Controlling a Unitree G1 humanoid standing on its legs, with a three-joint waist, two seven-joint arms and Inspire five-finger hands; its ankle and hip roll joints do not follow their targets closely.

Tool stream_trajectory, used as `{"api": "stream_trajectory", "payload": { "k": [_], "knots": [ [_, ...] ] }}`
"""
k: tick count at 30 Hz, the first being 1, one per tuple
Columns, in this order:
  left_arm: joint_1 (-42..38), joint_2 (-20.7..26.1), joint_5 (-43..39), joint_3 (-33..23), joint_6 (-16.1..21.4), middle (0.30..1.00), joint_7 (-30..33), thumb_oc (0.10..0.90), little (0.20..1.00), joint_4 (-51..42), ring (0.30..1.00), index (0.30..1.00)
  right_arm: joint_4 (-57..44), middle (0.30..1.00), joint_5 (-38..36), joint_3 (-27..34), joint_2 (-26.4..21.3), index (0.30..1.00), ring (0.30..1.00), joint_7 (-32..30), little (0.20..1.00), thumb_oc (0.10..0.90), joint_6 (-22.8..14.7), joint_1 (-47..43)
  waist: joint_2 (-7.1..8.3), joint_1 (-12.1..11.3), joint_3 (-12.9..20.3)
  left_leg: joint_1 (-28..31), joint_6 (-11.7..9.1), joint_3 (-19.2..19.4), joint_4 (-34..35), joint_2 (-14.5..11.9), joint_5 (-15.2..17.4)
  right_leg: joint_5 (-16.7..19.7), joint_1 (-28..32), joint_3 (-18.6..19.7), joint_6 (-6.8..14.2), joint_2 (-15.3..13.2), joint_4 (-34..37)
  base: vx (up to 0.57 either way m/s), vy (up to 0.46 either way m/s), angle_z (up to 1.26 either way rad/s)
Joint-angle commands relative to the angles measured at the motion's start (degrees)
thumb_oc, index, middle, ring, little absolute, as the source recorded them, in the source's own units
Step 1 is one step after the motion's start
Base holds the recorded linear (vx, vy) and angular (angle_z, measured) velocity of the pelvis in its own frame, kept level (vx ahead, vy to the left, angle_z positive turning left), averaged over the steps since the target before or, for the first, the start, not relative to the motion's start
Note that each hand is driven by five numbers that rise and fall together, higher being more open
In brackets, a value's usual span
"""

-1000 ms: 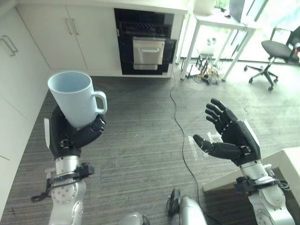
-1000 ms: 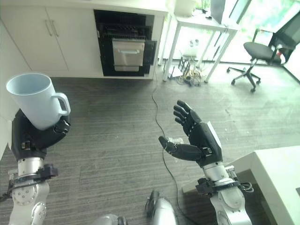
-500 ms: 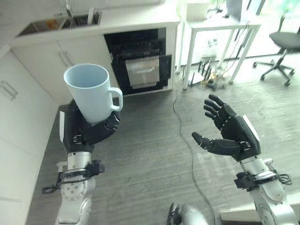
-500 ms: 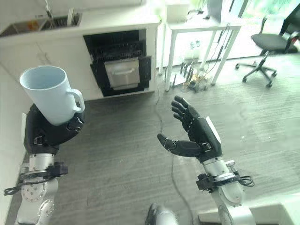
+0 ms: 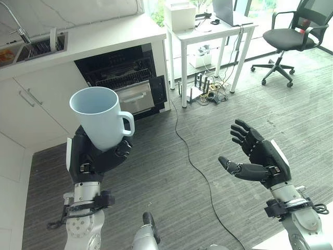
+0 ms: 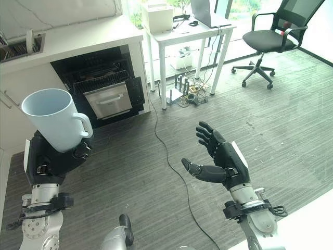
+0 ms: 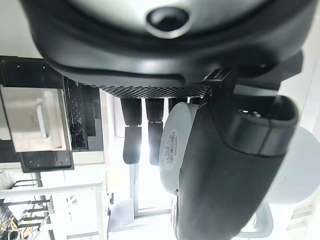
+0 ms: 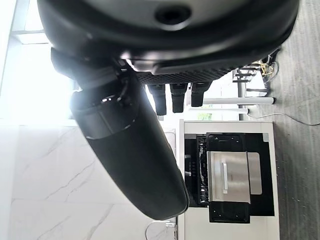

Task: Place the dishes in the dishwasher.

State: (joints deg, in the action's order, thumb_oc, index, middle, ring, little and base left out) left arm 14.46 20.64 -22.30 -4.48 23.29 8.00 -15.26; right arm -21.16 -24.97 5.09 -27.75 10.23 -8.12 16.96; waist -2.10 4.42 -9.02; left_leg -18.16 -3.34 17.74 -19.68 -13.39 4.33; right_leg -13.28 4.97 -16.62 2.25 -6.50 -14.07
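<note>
We log the pale blue mug [image 5: 101, 117] upright, mouth up, handle toward the right hand, held from below with the left hand [image 5: 92, 156] curled round its base. It sits well short of the open dishwasher [image 5: 127, 86], our landmark, under the counter [image 5: 93, 44]. The right hand [image 5: 257, 159] hangs empty, fingers spread, farther right of the dishwasher.

Both eye views look steeply down from the head at the floor, the open dishwasher [image 5: 125, 86] at 11 o'clock. Each wrist view peers closely past its own fingers [image 7: 131, 145] toward that same dishwasher.
</note>
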Motion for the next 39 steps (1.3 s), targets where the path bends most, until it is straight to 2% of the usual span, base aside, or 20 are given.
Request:
{"api": "stream_trajectory", "payload": {
  "k": [1,3,6,7,8,10,11,14,16,17,18,24,26,28,30,33,34,36,37,39],
  "knots": [
    [-4.23,2.63,-1.15,-6.16,8.45,0.3,0.91,0.4,0.3,-5.83,0.3,0.3,-5.8,0.9,-3.05,3.05,0.77,0.9,0.9,2.32,0.9,0.8,-5.49,-5.53,1.92,-2.66,2.94,5.67,-1.62,-2.07,2.49,1.85,1.73,0.28,-7.47,2.47,2.23,0.24,-3.12,0.17,0.231,0.1],
    [-5.03,2.78,-0.26,-6.05,8.34,0.3,0.99,0.4,0.3,-5.78,0.3,0.3,-6.18,0.9,-2.39,2.71,1.29,0.9,0.9,1.89,0.9,0.8,-5.25,-5.87,2.28,-2.94,3.13,6.25,-1.03,-2.18,2.49,2.75,2.49,0.51,-6.92,2.2,2.87,-0.57,-3.12,0.15,0.246,0.45],
    [-8.88,3.99,0.99,-5.65,6.06,0.3,0.23,0.4,0.3,-5.2,0.3,0.3,-5.36,0.9,-1.32,1.5,2.76,0.9,0.9,-1.19,0.9,0.8,-4.7,-8.71,3.67,-4.82,3.39,7.73,1.82,-4.55,2.49,7.21,5.01,3.36,-5.0,0.65,4.99,-3.9,-3.12,0.26,0.451,0.67],
    [-9.32,4.16,1.66,-5.67,4.9,0.3,0.32,0.4,0.3,-5.24,0.3,0.3,-5.27,0.9,-0.85,1.05,3.59,0.9,0.9,-1.57,0.9,0.8,-4.57,-9.34,3.82,-5.35,3.37,7.76,3.39,-5.35,2.49,8.92,5.68,6.71,-3.35,0.23,5.11,-4.3,-3.12,0.33,0.539,0.62],
    [-9.42,4.29,1.66,-5.47,3.92,0.3,-0.14,0.4,0.3,-5.03,0.3,0.3,-5.38,0.9,-0.21,0.36,4.65,0.9,0.9,-1.5,0.9,0.8,-4.68,-9.37,3.41,-5.33,3.32,8.42,4.93,-6.25,2.49,10.01,6.32,13.67,-1.87,-0.76,5.66,-3.66,-3.42,0.28,0.467,0.46],
    [-9.43,4.2,2.21,-4.9,4.12,0.3,-0.27,0.4,0.3,-4.89,0.3,0.3,-5.77,0.9,0.69,-0.58,5.22,0.9,0.9,-1.33,0.9,0.8,-4.67,-9.1,2.97,-4.93,2.57,9.38,6.01,-6.89,2.49,10.5,6.96,15.78,-5.25,-0.3,5.49,-3.93,-11.65,0.19,0.335,0.53],
    [-9.79,4.01,3.28,-4.26,4.12,0.3,0.17,0.4,0.3,-5.1,0.3,0.3,-5.78,0.9,1.83,-1.35,5.26,0.9,0.9,-1.35,0.9,0.8,-4.18,-9.28,3.1,-4.7,2.25,9.88,6.18,-6.49,2.49,10.35,7.42,14.9,-8.19,-0.76,4.83,-3.44,-13.38,0.18,0.199,0.38],
    [-10.75,4.61,5.17,-4.43,4.26,0.3,0.51,0.4,0.3,-5.21,0.3,0.3,-5.03,0.9,0.36,-0.5,4.02,0.9,0.9,-0.43,0.9,0.8,-3.7,-9.34,3.94,-4.35,1.55,10.8,5.69,-6.57,2.49,10.23,7.87,13.93,-8.68,-2.6,4.32,-0.92,-4.54,0.2,-0.032,0.28],
    [-11.01,5.31,5.31,-5.29,3.98,0.3,-0.13,0.4,0.3,-5.28,0.3,0.3,-4.1,0.9,-2.45,0.81,2.99,0.9,0.9,0.36,0.9,0.8,-5.2,-8.48,6.04,-4.13,0.48,13.42,5.1,-5.53,2.49,10.87,10.48,12.12,-14.6,-2.66,6.26,-5.02,-3.12,0.34,-0.322,0.3],
    [-10.0,5.2,6.15,-5.1,3.49,0.3,0.74,0.4,0.3,-6.04,0.3,0.3,-4.58,0.9,-3.0,0.57,3.54,0.9,0.9,0.93,0.9,0.8,-5.76,-7.61,6.62,-2.73,-0.43,15.32,5.41,-4.99,2.49,11.39,10.79,15.27,-21.75,0.46,6.96,-7.71,-3.12,0.45,-0.435,-0.41],
    [-9.49,5.06,6.61,-4.88,3.37,0.3,1.14,0.4,0.3,-6.11,0.3,0.3,-5.25,0.9,-2.32,-0.01,4.24,0.9,0.9,1.05,0.9,0.8,-5.83,-6.76,6.12,-2.05,-0.15,16.66,5.79,-5.73,2.49,11.63,11.91,15.24,-24.63,3.34,7.11,-7.5,-3.12,0.61,-0.407,-0.1],
    [-9.18,6.01,8.65,-4.03,1.21,0.3,3.53,0.4,0.3,-6.45,0.3,0.3,-5.54,0.9,-1.81,-2.28,3.46,0.9,0.9,-1.2,0.9,0.8,-3.4,-8.73,5.65,-2.16,3.22,22.12,5.55,-5.75,2.49,12.06,16.56,15.1,-22.19,0.58,8.38,-8.54,-3.12,0.38,-0.36,0.15],
    [-9.28,5.91,8.62,-3.42,0.35,0.3,3.68,0.4,0.3,-6.72,0.3,0.3,-4.72,0.9,-2.36,-2.62,2.25,0.9,0.9,-2.53,0.9,0.8,-3.31,-10.51,5.15,-1.51,4.31,24.39,3.88,-5.8,2.49,10.85,14.85,13.74,-21.01,-0.81,6.5,-6.48,-3.12,0.4,-0.644,0.03],
    [-9.04,5.79,8.55,-2.75,0.21,0.3,4.01,0.4,0.3,-6.91,0.3,0.3,-4.92,0.9,-3.3,-1.86,1.22,0.9,0.9,-2.84,0.9,0.8,-2.77,-10.3,4.0,-1.17,4.9,25.44,1.07,-5.64,2.49,8.93,6.43,10.92,-19.39,-0.48,3.96,-3.3,-3.12,0.37,-0.544,-0.47],
    [-8.57,4.68,9.3,-1.73,0.88,0.3,4.32,0.4,0.3,-7.03,0.3,0.3,-5.25,0.9,-4.33,-1.09,0.73,0.9,0.9,-1.88,0.9,0.8,-2.6,-9.24,4.84,-1.05,4.73,26.35,-1.6,-5.32,-0.08,8.51,-5.87,7.28,-16.42,2.33,0.43,-0.5,-3.12,0.36,-0.528,-0.92],
    [-8.13,4.16,10.4,-1.1,2.12,0.3,4.29,0.4,0.3,-6.74,0.3,0.3,-4.84,0.9,-4.5,-1.19,1.16,0.9,0.9,-0.87,0.9,0.8,-3.23,-8.27,5.51,-0.9,3.82,21.01,-1.56,-4.23,-10.68,7.48,-6.33,5.91,-14.76,3.49,-1.36,0.42,-3.12,0.2,-0.305,-0.65],
    [-8.17,3.54,10.37,-0.78,2.26,0.3,3.31,0.4,0.3,-6.48,0.3,0.3,-4.73,0.9,-4.23,-0.89,1.4,0.9,0.9,-0.68,0.9,0.8,-3.13,-7.59,6.15,-1.46,2.8,14.99,0.71,-3.72,-12.59,8.65,-3.04,5.4,-13.38,3.99,-1.36,0.73,-3.12,0.17,-0.211,-0.3],
    [-7.89,3.32,10.51,-0.88,2.24,0.3,3.02,0.4,0.3,-6.23,0.3,0.3,-4.38,0.9,-4.52,-1.02,1.33,0.9,0.9,-0.48,0.9,0.8,-2.91,-7.94,6.13,-1.86,2.39,14.73,2.19,-2.65,-7.94,11.3,-0.22,5.44,-13.21,4.68,-0.45,0.87,-3.12,0.19,-0.06,-0.32],
    [-6.96,3.33,10.72,-1.13,2.83,0.3,3.17,0.4,0.3,-6.1,0.3,0.3,-3.88,0.9,-4.68,-1.29,1.53,0.9,0.9,0.29,0.9,0.8,-3.11,-8.19,5.74,-1.92,2.28,16.76,2.82,-1.24,0.47,12.85,0.5,5.41,-13.33,5.89,0.6,1.39,-3.12,0.21,0.046,-0.34],
    [-6.31,3.71,10.68,-1.25,3.54,0.3,3.34,0.4,0.3,-5.73,0.3,0.3,-3.65,0.9,-4.05,-2.03,2.03,0.9,0.9,-0.37,0.9,0.8,-2.89,-8.56,4.03,-1.97,1.72,13.6,2.87,-2.17,2.49,12.42,3.88,5.19,-13.06,7.05,1.29,3.66,-3.12,0.16,0.052,-0.5]
  ]
}}
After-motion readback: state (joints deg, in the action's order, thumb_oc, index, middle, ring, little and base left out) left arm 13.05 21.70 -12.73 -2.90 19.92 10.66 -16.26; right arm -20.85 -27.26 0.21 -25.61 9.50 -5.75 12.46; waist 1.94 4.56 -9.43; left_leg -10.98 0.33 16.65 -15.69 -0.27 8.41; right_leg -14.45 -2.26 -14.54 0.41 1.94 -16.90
